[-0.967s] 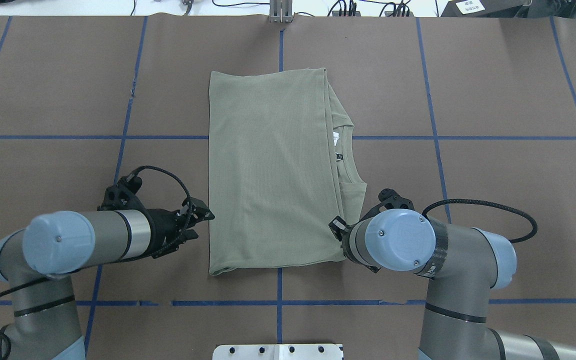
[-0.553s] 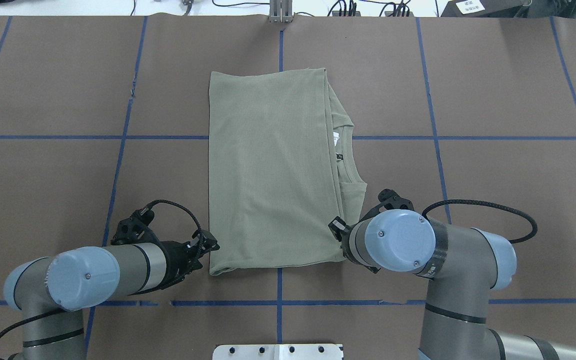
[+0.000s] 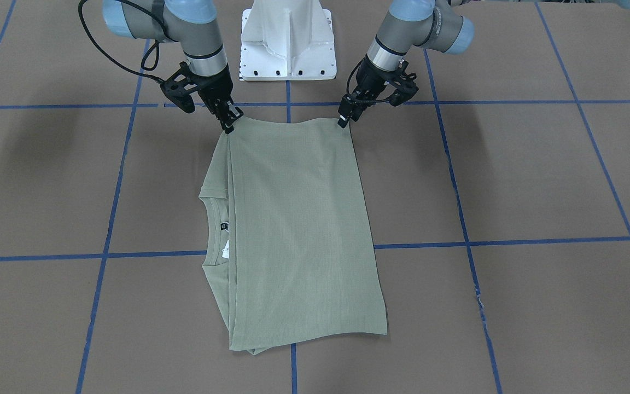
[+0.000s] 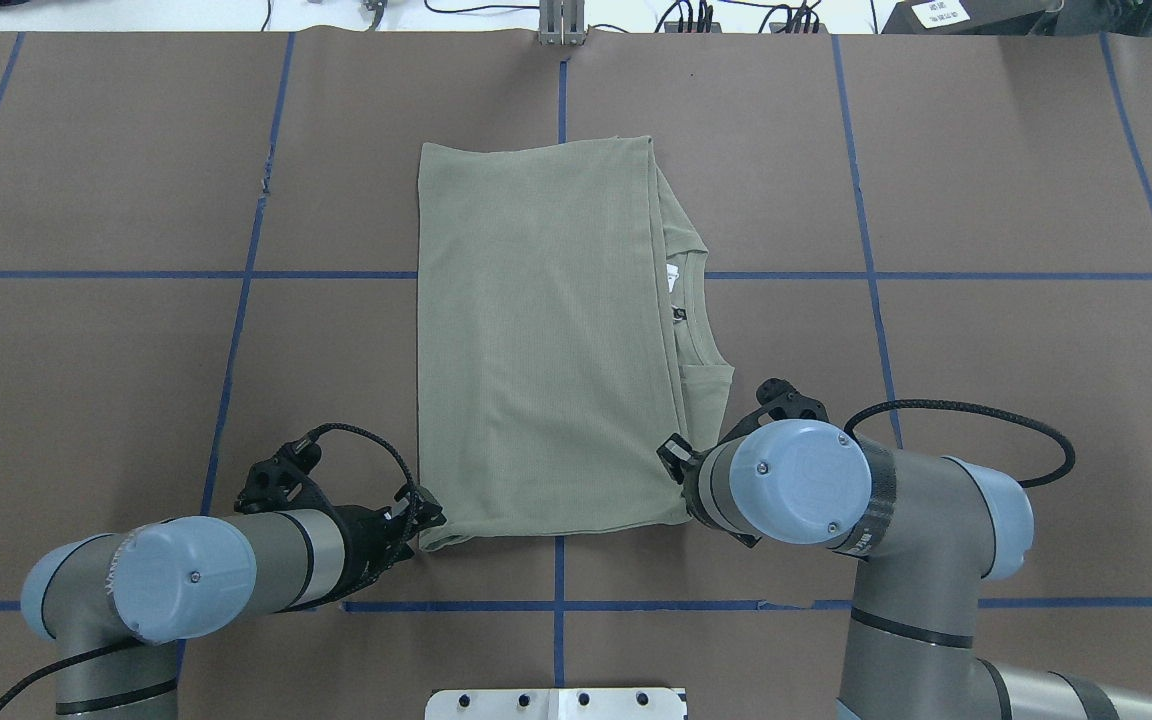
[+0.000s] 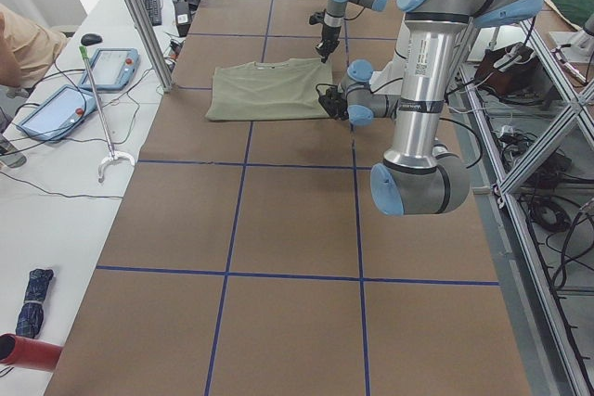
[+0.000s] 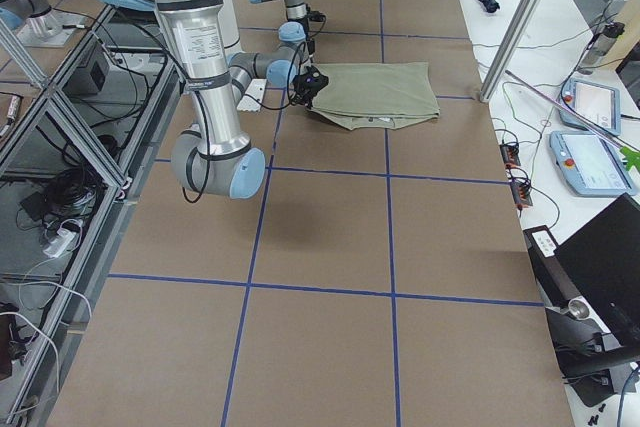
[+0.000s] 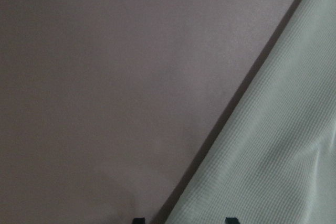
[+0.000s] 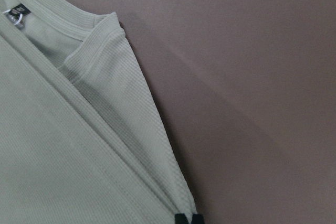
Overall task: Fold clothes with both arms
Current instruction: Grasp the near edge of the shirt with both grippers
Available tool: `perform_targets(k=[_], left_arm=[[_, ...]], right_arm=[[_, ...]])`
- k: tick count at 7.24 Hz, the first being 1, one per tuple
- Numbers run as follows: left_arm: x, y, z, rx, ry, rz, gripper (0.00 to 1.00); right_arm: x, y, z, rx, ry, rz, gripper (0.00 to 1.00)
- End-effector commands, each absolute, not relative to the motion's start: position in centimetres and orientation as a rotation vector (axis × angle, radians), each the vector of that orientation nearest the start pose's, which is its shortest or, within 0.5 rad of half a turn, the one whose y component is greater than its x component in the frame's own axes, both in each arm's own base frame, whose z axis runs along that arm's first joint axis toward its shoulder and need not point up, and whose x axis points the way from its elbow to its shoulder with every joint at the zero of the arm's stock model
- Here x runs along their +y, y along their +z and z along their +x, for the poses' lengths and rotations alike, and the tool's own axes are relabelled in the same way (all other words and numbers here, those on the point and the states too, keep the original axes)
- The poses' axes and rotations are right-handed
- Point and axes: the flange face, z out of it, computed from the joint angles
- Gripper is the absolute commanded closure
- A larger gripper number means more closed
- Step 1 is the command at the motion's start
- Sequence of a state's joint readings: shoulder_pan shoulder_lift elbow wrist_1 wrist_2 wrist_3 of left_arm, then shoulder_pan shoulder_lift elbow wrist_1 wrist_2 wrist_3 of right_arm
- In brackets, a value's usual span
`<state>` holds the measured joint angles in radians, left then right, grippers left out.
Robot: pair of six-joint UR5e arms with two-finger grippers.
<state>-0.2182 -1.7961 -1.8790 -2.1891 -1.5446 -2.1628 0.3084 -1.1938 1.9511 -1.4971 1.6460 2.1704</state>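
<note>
We've got the sage-green shirt (image 4: 536,340) folded flat on the brown table (image 4: 986,180), stretching away ahead of both grippers. The right gripper (image 3: 230,123) has its fingers pinched tight on the near hem corner, with the collar and white tag (image 3: 225,250) further out. The left gripper (image 3: 343,117) has its fingers apart, straddling the other near corner's edge. Blue tape lines (image 4: 866,275) cross around us, and the white pedestal (image 3: 287,38) sits behind both grippers. From overhead, the right wrist hides its own gripper.
</note>
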Motion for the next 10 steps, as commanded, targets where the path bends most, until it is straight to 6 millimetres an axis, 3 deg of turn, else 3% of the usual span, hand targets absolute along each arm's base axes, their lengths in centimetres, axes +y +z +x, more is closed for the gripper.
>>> perform_targets(k=[1,2,3,4,7,9,10], left_arm=[[-25.2,32.7,52.4,1.163,-0.728,-0.201,0.51],[-24.1,32.6,52.9,1.161,-0.711,-0.213,0.59],[-24.1,32.3,53.0,1.167,-0.714,-0.217,0.86],[-24.1,32.2,53.0,1.168,-0.713,-0.219,1.00],[-24.2,31.4,52.5,1.187,-0.707,-0.221,1.00],[-23.5,30.6,49.8,1.212,-0.707,-0.226,1.00],[-21.8,30.0,48.1,1.229,-0.689,-0.244,1.00]], right_arm=[[-29.7,28.0,-51.7,-0.840,0.822,-0.197,1.00],[-29.7,28.0,-51.7,-0.840,0.820,-0.196,1.00],[-29.6,27.9,-51.5,-0.842,0.820,-0.197,1.00],[-29.6,27.9,-51.4,-0.843,0.820,-0.197,1.00],[-29.6,27.8,-51.5,-0.845,0.820,-0.197,1.00],[-29.5,27.4,-51.0,-0.856,0.823,-0.199,1.00],[-28.3,26.4,-50.0,-0.882,0.809,-0.212,1.00]])
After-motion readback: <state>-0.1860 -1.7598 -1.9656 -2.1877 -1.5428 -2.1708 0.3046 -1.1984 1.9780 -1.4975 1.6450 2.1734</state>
